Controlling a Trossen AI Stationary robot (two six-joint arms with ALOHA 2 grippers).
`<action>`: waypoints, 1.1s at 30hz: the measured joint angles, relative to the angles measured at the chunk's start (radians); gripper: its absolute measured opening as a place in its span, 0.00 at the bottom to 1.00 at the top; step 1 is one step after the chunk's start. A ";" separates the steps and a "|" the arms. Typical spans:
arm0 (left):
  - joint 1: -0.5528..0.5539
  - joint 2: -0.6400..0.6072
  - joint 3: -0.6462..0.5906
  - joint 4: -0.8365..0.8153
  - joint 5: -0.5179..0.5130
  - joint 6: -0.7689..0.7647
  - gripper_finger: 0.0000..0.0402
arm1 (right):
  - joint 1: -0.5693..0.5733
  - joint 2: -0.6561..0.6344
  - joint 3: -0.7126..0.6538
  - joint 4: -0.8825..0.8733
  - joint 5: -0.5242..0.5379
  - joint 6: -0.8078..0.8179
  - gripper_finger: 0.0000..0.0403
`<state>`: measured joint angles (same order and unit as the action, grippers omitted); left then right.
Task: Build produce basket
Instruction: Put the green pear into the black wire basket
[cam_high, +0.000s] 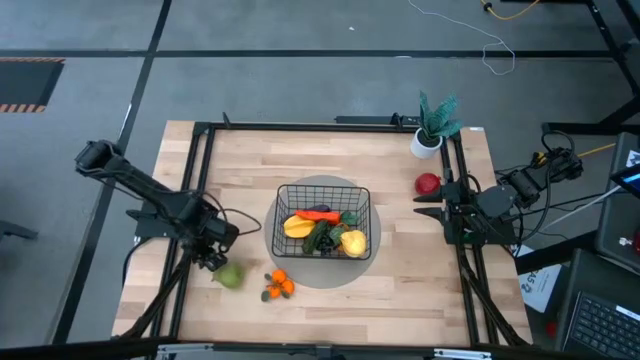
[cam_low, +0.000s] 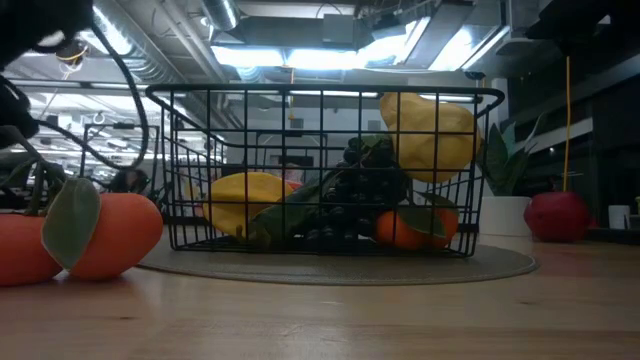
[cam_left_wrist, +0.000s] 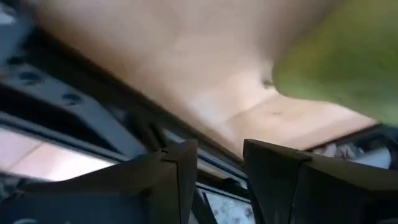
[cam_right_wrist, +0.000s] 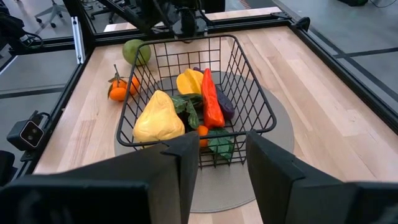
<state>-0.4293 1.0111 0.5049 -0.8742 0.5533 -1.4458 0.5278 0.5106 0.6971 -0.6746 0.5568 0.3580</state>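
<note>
Low left in the high view, the left gripper (cam_high: 212, 258), fingers parted and empty, hovers beside the pear (cam_high: 231, 276) (light, hard, smooth, best pinched across its belly), oranges (cam_high: 279, 285) just right, the half-full basket (cam_high: 322, 221) mid-frame, while its wrist view blurs the pear.

Blurred green pear (cam_left_wrist: 348, 62), edge-cropped

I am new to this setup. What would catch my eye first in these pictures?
The black wire basket on a grey round mat at the table's middle, packed with toy produce. A green pear lies near the left gripper, small oranges beside it. A red apple waits near the right gripper.
</note>
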 joint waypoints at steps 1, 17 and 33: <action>-0.020 0.000 0.000 0.040 -0.001 -0.011 0.29 | 0.000 0.000 0.000 0.000 0.000 0.000 0.31; -0.413 0.004 0.000 0.484 -0.225 -0.493 0.12 | 0.000 0.000 0.000 0.000 -0.001 0.002 0.31; -0.604 0.196 0.029 0.783 -0.534 -0.717 0.00 | 0.000 0.000 0.000 -0.016 -0.008 0.029 0.31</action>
<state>-1.0337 1.2067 0.5337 -0.0915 0.0198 -2.1628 0.5278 0.5102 0.6971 -0.6907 0.5484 0.3873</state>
